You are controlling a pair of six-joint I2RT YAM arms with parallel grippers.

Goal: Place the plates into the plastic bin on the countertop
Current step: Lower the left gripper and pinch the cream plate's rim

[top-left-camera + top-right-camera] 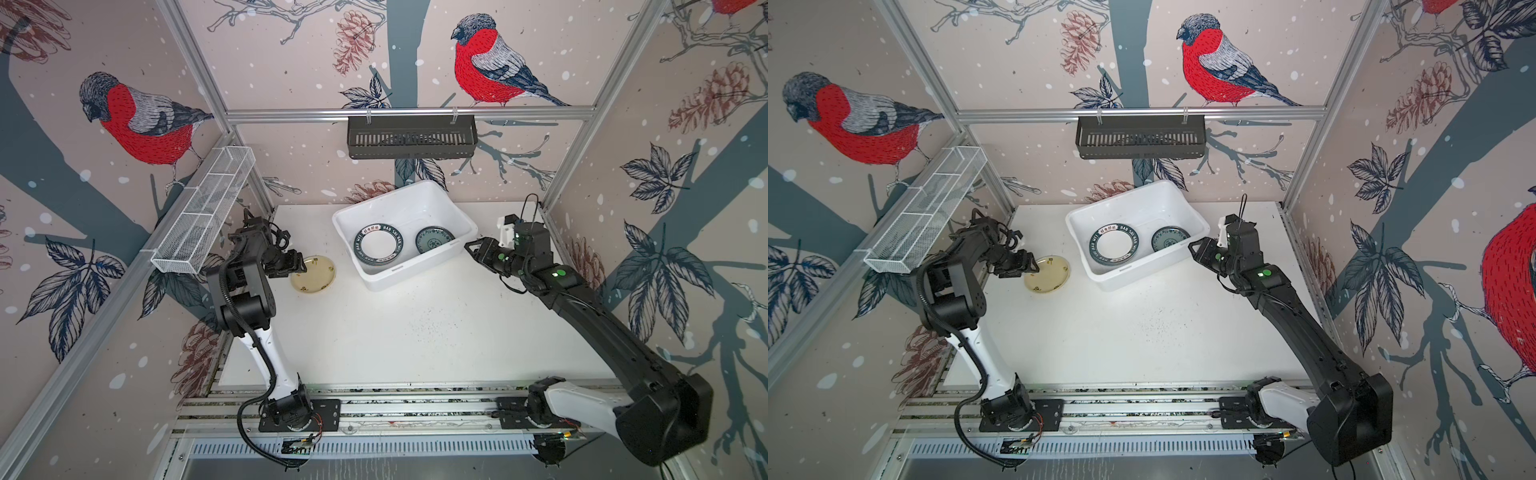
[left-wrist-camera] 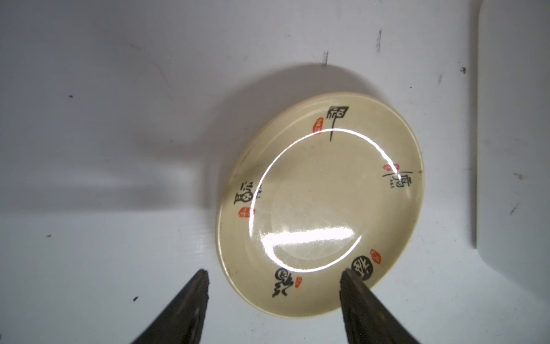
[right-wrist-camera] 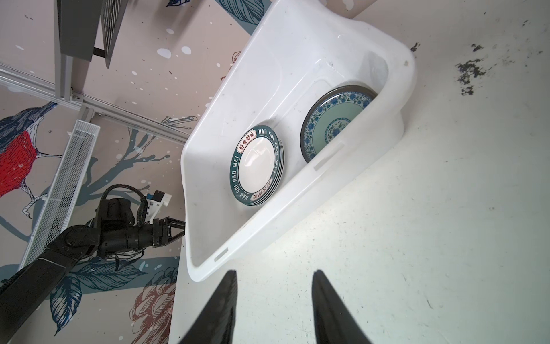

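my left claw [image 2: 273,272] spread, empty, straddling the near rim of the pale yellow plate [image 2: 318,202] | plate flat on countertop [image 1: 415,332], near plastic bin [image 1: 399,276] | my right claw [image 3: 275,272] spread, empty | risk: glossy shallow rim may slip or skid as I pinch

Glossy pale yellow plate [image 2: 320,205]; smooth white plastic bin [image 3: 297,59]; matt, scuffed, speckled countertop [image 1: 415,332].

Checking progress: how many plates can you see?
3 faces: pale yellow plate on the countertop; green-lettered plate and teal floral plate inside the plastic bin. Both seem to top stacks; more may be hidden.
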